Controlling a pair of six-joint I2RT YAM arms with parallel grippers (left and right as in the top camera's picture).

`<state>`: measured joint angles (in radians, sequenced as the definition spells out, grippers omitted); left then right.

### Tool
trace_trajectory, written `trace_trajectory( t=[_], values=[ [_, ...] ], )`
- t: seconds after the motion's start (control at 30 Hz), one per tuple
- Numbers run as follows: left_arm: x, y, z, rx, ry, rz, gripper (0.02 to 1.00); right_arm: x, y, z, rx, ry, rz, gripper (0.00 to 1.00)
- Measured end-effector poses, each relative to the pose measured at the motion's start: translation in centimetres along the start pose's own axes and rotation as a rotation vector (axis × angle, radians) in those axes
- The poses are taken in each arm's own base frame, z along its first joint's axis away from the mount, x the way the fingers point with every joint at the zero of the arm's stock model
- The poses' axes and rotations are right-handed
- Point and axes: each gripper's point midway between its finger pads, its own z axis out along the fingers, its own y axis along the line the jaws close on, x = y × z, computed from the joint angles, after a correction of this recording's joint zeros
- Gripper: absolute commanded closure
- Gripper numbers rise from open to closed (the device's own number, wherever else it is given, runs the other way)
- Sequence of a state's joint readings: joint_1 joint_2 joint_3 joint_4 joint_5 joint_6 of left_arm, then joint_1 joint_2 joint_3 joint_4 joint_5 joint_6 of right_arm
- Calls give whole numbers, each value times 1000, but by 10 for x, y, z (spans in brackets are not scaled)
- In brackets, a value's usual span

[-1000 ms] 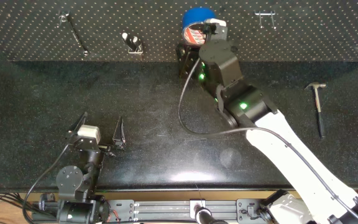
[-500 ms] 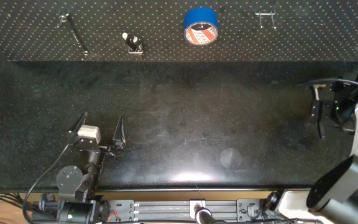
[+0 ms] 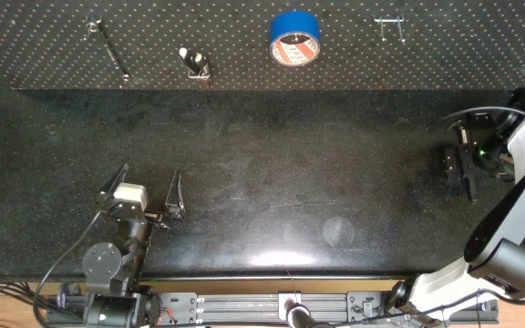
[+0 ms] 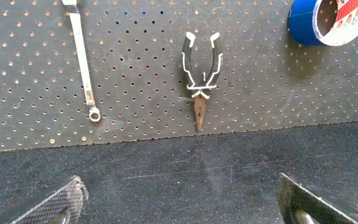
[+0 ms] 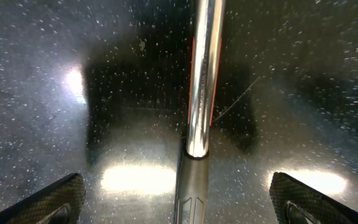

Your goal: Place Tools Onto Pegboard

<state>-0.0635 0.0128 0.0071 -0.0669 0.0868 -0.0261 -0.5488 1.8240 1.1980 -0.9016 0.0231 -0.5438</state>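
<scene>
A hammer (image 3: 464,129) lies on the black table at the right, head toward the pegboard (image 3: 244,68). My right gripper (image 3: 459,162) is open just above its handle. In the right wrist view the chrome shaft (image 5: 202,74) runs between the spread fingers (image 5: 50,199) and nothing is gripped. On the pegboard hang a wrench (image 3: 108,47), pliers (image 3: 194,64) and a roll of blue tape (image 3: 294,38). My left gripper (image 3: 146,185) sits open near the front left. Its wrist view faces the wrench (image 4: 82,59), pliers (image 4: 201,78) and tape (image 4: 325,22).
A bare double-prong metal hook (image 3: 388,29) sticks out of the pegboard at the upper right. The wide black tabletop (image 3: 290,182) stretches between the two arms. A black cable loops over the right arm near the table's right edge.
My right arm has left the blue tape hanging on the pegboard and swung to the right side. It now sits over the hammer's handle. The left arm has not moved.
</scene>
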Motion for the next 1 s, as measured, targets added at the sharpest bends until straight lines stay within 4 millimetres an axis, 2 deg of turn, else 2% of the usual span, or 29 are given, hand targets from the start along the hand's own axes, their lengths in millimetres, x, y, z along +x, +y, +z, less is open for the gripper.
trace_trajectory(
  t=[0.07, 0.17, 0.2, 0.27, 0.3, 0.33, 0.37, 0.4, 0.63, 0.67, 0.7, 0.73, 0.83, 0.87, 0.9, 0.93, 1.0],
  values=[
    [0, 0, 0, 0, 0, 0, 25, 5, 0, 10, -22, 27, 12, 25],
    [0, 0, 0, 0, 0, 0, 25, 6, -2, 10, -26, 24, 21, 38],
    [0, 0, 0, 0, 0, 0, 25, 6, -2, 10, -26, 24, 21, 128],
    [0, 0, 0, 0, 0, 0, 25, 6, -2, 10, -29, 22, 27, 224],
    [0, 0, 0, 0, 0, 0, 25, 6, -2, 10, -29, 24, 29, 406],
    [0, 0, 0, 0, 0, 0, 25, 6, -1, 10, -31, 24, 29, 654],
    [0, 0, 0, 0, 0, 0, 25, 7, -1, 11, -35, 26, 29, 814],
    [0, 0, 0, 0, 0, 0, 25, 7, -1, 12, -36, 28, 27, 923],
    [0, 0, 0, 0, 0, 0, 25, 6, -3, 11, -33, 28, 41, 923],
    [0, 0, 0, 0, 0, 0, 25, 3, 0, 9, -48, 5, 57, 925],
    [0, 0, 0, 0, 0, 0, 27, -7, 14, 3, -100, -77, 78, 925],
    [0, 0, 0, 0, 0, 0, 25, -14, 26, -8, -100, -178, 103, 925],
    [-1, 0, 0, 0, -1, 0, 25, -25, 65, -92, -8, -547, 123, 925],
    [0, 0, 0, 0, -1, 0, 25, -25, 71, -102, -10, -594, 146, 923],
    [-1, 0, 0, 0, -1, 0, 25, -21, 89, -122, -3, -707, 156, 923],
    [0, 0, 0, 0, 0, 0, 23, -25, 111, -146, -20, -868, 155, 925],
    [0, 0, 0, 0, 0, 0, 25, -48, 149, -218, -109, -1198, 109, 925]
  ],
)
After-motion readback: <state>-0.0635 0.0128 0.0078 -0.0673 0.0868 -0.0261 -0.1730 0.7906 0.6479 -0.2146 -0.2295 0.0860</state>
